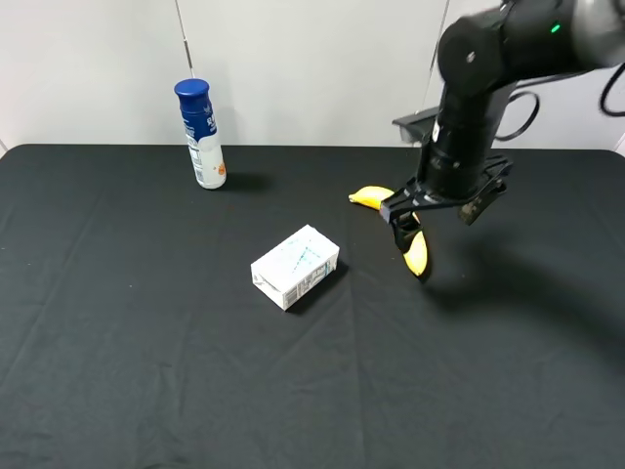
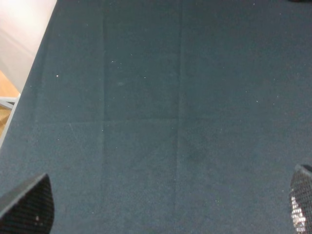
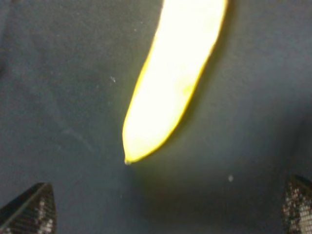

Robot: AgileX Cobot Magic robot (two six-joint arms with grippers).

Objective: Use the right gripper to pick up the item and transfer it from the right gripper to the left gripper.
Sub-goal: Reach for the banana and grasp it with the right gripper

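The yellow banana (image 1: 416,254) lies on the black tablecloth right of centre, its middle hidden behind my right gripper (image 1: 407,225). The right gripper is low over the banana with its jaws open and holds nothing. In the right wrist view the banana (image 3: 170,83) is bright and blurred, its tip pointing toward the gap between the two wide-apart fingertips (image 3: 29,209) of the gripper (image 3: 165,214). My left gripper (image 2: 165,209) shows only in the left wrist view, open and empty over bare dark cloth; its arm is out of the exterior view.
A white carton (image 1: 296,266) lies near the table's centre, left of the banana. A blue-capped bottle (image 1: 202,134) stands upright at the back left. The table's edge and pale floor (image 2: 19,44) show in the left wrist view.
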